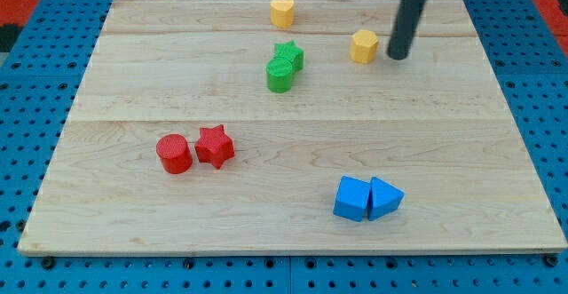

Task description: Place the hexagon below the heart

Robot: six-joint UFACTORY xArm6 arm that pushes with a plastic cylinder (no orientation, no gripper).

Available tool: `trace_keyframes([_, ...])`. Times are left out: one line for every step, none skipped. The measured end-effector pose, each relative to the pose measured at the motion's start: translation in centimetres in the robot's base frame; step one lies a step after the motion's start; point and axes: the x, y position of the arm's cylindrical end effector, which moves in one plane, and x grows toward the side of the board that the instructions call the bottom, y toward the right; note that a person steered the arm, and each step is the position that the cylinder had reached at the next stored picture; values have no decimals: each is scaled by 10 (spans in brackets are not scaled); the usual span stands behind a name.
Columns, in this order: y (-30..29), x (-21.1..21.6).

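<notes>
The yellow hexagon [364, 46] sits near the view's top, right of centre. The yellow heart [282, 12] sits at the view's top centre, up and to the left of the hexagon. My tip [397, 57] rests on the board just right of the hexagon, with a small gap between them. The dark rod rises from there out of the view's top.
A green star [288, 55] and a green cylinder [280, 75] touch each other below the heart. A red cylinder [174, 154] and a red star [214, 146] sit at the left. A blue cube [352, 198] and a blue triangle [385, 196] sit at the bottom right.
</notes>
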Motion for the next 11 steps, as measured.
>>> trace_keyframes([-48, -21])
trace_keyframes([-9, -27])
trace_keyframes([2, -31])
trace_keyframes([-47, -36])
trace_keyframes([-63, -56])
trace_keyframes([-65, -65])
trace_keyframes([-87, -53])
trace_keyframes([-84, -48])
trace_keyframes([-92, -50])
trace_keyframes([-110, -50])
trace_keyframes([-87, -50])
